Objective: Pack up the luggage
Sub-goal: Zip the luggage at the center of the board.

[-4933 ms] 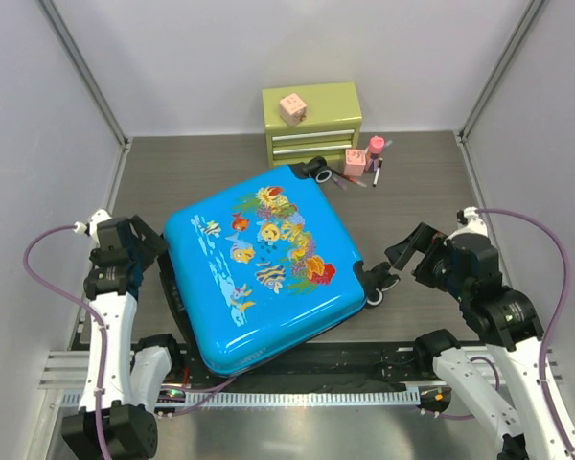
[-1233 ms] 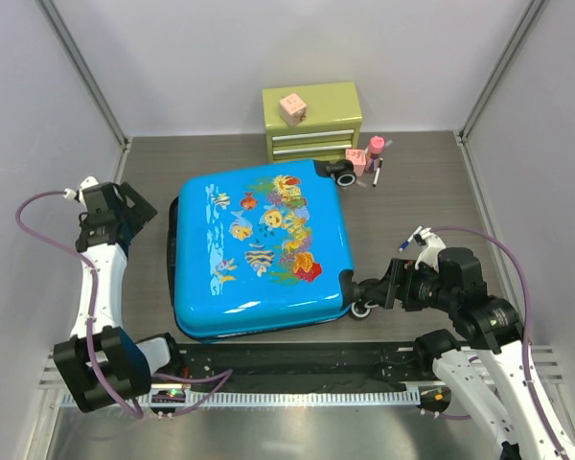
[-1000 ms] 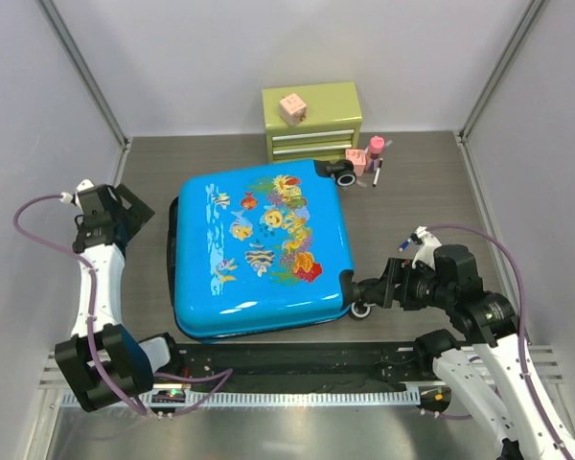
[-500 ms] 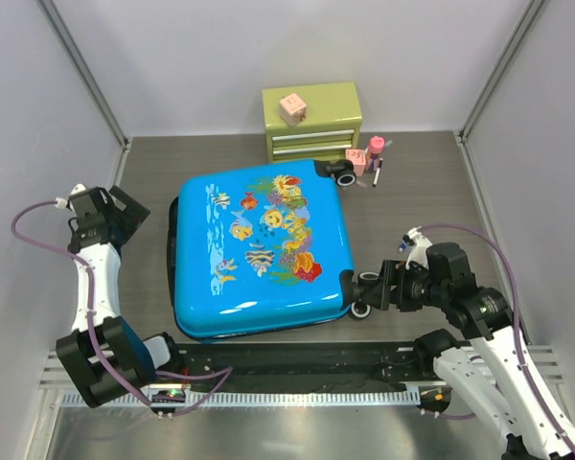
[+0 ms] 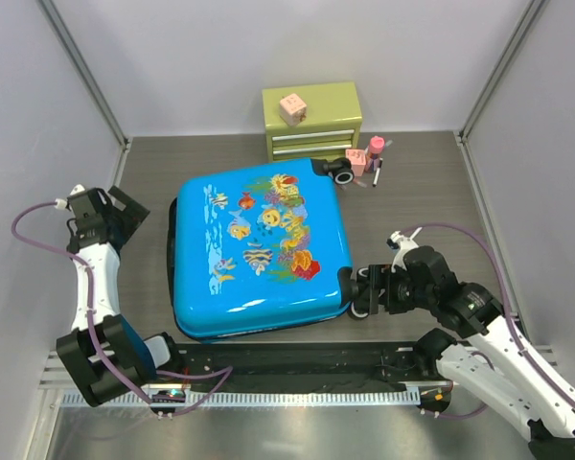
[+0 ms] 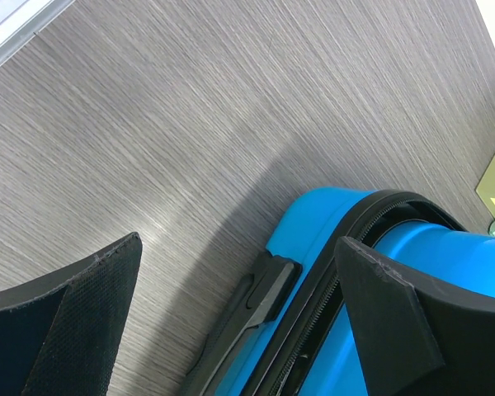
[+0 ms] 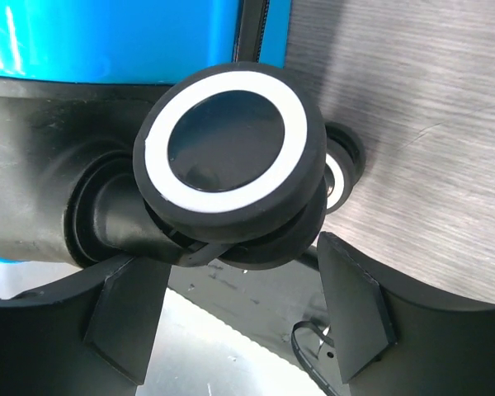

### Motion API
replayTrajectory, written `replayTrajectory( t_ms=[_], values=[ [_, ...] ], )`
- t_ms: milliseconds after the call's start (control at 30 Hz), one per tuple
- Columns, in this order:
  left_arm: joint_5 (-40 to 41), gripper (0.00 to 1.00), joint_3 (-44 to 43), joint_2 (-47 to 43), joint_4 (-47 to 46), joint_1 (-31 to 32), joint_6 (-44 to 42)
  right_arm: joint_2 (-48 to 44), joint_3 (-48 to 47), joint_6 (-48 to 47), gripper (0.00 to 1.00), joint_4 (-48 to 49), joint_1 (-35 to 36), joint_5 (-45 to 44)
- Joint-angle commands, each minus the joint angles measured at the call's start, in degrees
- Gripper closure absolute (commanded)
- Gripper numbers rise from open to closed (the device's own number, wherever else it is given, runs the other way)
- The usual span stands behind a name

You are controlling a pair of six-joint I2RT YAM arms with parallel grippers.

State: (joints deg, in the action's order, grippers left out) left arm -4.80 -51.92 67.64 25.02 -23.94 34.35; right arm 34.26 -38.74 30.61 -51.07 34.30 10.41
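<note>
Wheel (image 7: pixel 231 153) of the luggage (image 5: pixel 259 249) now sits between the right tool's (image 5: pixel 364 291) fingers (image 7: pixel 128 318).

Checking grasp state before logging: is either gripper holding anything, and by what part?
Left gripper holds nothing. Right gripper straddles a wheel of the suitcase; whether it grips cannot be told.
</note>
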Motion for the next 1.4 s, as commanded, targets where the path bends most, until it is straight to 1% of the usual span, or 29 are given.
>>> replayTrajectory(
  t_ms=[0, 133, 167, 267, 400, 500, 633, 667, 733, 767, 800, 833, 900, 933, 1033, 1133, 1367],
  values=[
    [-2.7, 0.00, 0.1, 0.9, -3.0, -1.2, 0.7, 0.5, 0.0, 2.2, 0.23, 10.1, 1.3, -5.9],
    [-4.7, 0.00, 0.2, 1.9, -3.6, -2.2, 1.3, -3.0, -0.5, 2.0, 0.23, 10.0, 1.6, -7.0],
    [-5.3, 0.00, 0.2, 2.0, -3.7, -2.2, 1.6, -4.9, -0.7, 2.0, 0.23, 9.3, 1.6, -7.5],
    [-5.9, 0.00, 0.2, 2.7, -3.9, -2.9, 1.9, -6.2, -2.6, 2.1, 0.23, 6.6, 1.6, -8.2],
    [-6.5, 0.00, 0.2, 2.8, -4.3, -3.1, 2.1, -5.5, -3.7, 1.7, 0.23, 5.5, 1.6, -8.1],
    [-6.5, 0.00, 0.4, 2.7, -4.2, -3.2, 2.0, -4.6, -2.6, 2.1, 0.24, 7.0, 1.5, -7.5],
    [-6.3, 0.00, 0.4, 2.9, -4.2, -3.1, 2.0, -3.8, -0.7, 2.4, 0.29, 8.7, 1.6, -7.3],
    [-6.3, 0.00, 0.5, 2.9, -4.3, -3.2, 2.0, -3.6, -0.5, 2.4, 0.35, 9.0, 1.6, -7.2],
    [-6.5, 0.00, 0.4, 3.2, -4.2, -3.4, 2.0, -3.2, -0.8, 2.7, 0.43, 8.7, 1.6, -7.1],
    [-6.6, 0.00, 0.4, 3.3, -4.3, -3.4, 2.1, -3.1, -1.1, 2.8, 0.54, 8.4, 1.6, -7.2],
    [-6.7, 0.00, 0.4, 3.4, -4.3, -3.6, 2.1, -3.1, -1.4, 2.9, 0.58, 8.2, 1.6, -7.3],
    [-6.8, 0.00, 0.4, 3.6, -4.3, -3.7, 2.2, -3.1, -2.5, 2.7, 0.66, 7.8, 1.6, -7.3],
    [-7.1, 0.00, 0.5, 3.5, -4.4, -3.8, 2.2, -2.6, -3.5, 2.6, 0.73, 6.8, 1.6, -7.9],
    [-7.1, 0.00, 0.6, 3.4, -4.4, -3.9, 2.2, -2.5, -4.5, 2.6, 0.79, 6.5, 1.7, -8.0],
    [-7.1, 0.00, 0.5, 3.4, -4.4, -4.0, 2.2, -2.1, -6.0, 2.6, 0.86, 6.7, 1.6, -7.7],
    [-7.1, 0.00, 0.5, 3.3, -4.4, -3.9, 2.2, -0.7, -8.2, 2.5, 0.90, 8.2, 1.6, -6.8],
    [-7.0, 0.00, 0.6, 3.2, -4.4, -4.2, 2.2, 5.3, -14.4, 1.1, 0.94, 12.1, 1.7, -4.9]
  ],
)
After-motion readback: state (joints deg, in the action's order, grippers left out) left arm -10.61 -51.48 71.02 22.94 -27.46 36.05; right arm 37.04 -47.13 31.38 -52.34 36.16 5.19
